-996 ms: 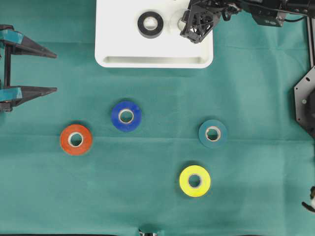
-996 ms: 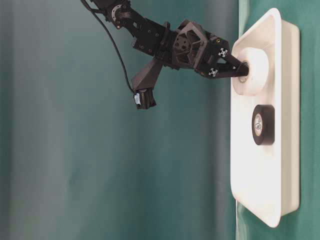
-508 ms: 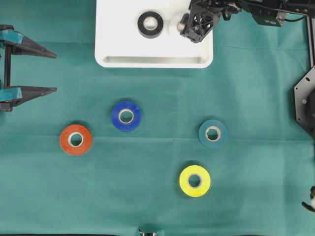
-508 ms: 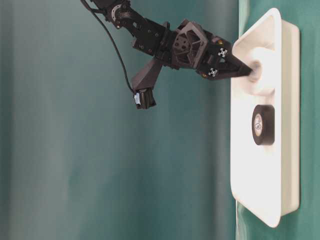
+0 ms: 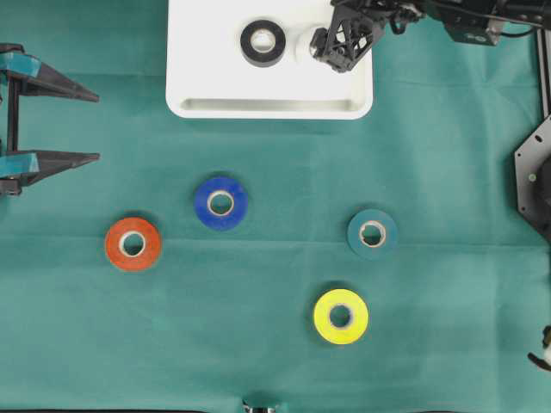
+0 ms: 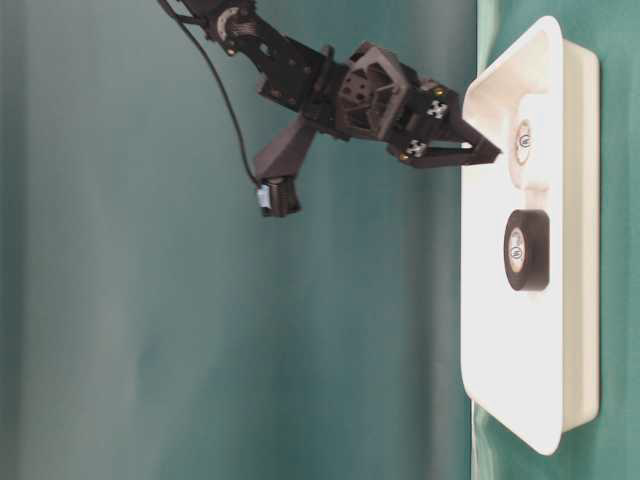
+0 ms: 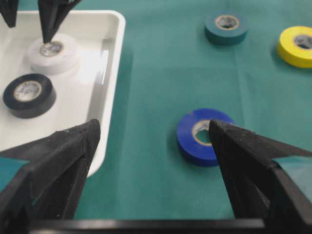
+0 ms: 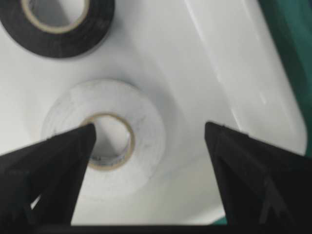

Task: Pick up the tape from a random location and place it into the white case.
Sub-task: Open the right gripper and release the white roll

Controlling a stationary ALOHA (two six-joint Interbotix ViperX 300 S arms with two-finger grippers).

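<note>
surface (image 5: 430, 344): green cloth | white case (image 5: 207, 86): at surface's far edge | inside: white tape (image 7: 52, 53) lying flat beside black tape (image 5: 263, 42) | right claw (image 6: 485, 150): spread, just above white tape, gripping nothing | left claw (image 5: 82, 125): spread, empty, well apart

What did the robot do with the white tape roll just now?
The right gripper opened and let go of the round white tape roll, which now lies flat in the shallow white plastic case beside the black tape roll. The gripper lifted slightly. The left gripper and the blue, orange, teal and yellow rolls on the green cloth stayed put.
</note>
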